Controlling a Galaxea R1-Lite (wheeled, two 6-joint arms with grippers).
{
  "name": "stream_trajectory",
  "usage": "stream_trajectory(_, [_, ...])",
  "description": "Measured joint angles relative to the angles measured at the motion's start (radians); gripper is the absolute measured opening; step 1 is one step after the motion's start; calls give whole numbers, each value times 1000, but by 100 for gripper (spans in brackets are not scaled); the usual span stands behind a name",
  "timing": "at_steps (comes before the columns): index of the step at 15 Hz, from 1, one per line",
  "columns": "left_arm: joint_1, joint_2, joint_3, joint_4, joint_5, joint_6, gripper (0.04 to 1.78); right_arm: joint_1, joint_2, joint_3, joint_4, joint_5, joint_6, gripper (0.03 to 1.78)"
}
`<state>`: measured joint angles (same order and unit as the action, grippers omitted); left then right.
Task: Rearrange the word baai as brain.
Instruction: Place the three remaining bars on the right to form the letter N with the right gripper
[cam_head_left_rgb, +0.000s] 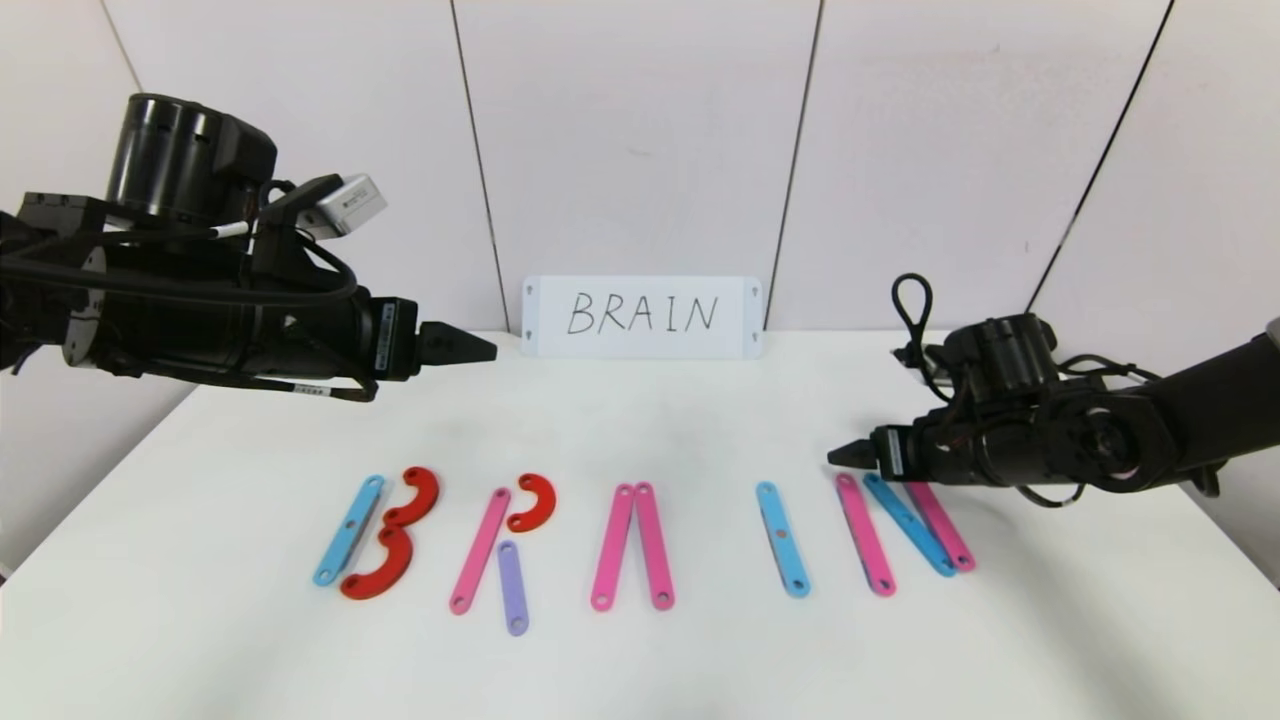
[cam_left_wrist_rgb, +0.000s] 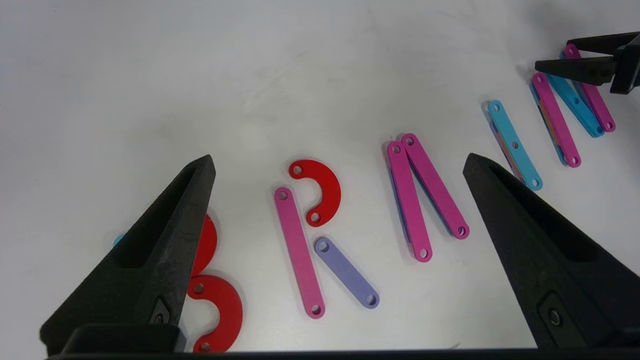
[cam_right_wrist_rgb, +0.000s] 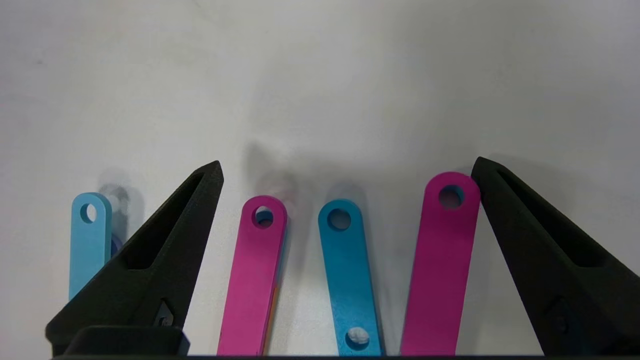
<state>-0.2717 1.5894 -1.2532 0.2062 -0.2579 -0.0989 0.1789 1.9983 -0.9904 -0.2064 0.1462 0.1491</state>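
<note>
The left tool (cam_head_left_rgb: 470, 345) is hovering above the table (cam_head_left_rgb: 640, 660) with its jaws standing wide apart and holding nothing; the word brain (cam_head_left_rgb: 640, 540) is lying below and ahead of it, its B of a blue bar (cam_head_left_rgb: 348, 530) and two red curves (cam_head_left_rgb: 395, 535) sitting nearest under this tool. The right tool (cam_head_left_rgb: 845, 456) is hanging low, jaws likewise spread and holding nothing, directly over the far ends of the N, whose pink bar (cam_right_wrist_rgb: 252, 280), blue diagonal (cam_right_wrist_rgb: 347, 275) and second pink bar (cam_right_wrist_rgb: 437, 265) are lying between its fingers. The blue I (cam_head_left_rgb: 782, 538) is lying just outside the right tool. The white card (cam_head_left_rgb: 642, 316) is standing beyond both tools.
</note>
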Motion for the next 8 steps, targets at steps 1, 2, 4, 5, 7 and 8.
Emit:
stream_trajectory(1, [0, 0, 0, 0, 0, 0, 174, 1, -6, 5, 0, 0, 0, 174])
stream_trajectory(2, [0, 0, 0, 1, 0, 0, 174, 1, -12, 10, 0, 0, 0, 174])
stream_trajectory(4, [0, 0, 0, 1, 0, 0, 174, -1, -20, 13, -4, -1, 0, 174])
stream_trajectory(5, [0, 0, 0, 1, 0, 0, 174, -4, -25, 14, -6, -2, 0, 174])
stream_trajectory(7, [0, 0, 0, 1, 0, 0, 174, -4, -42, 17, -5, -5, -1, 174])
stream_trajectory(8, [0, 0, 0, 1, 0, 0, 174, 1, -54, 21, -3, -5, -1, 174])
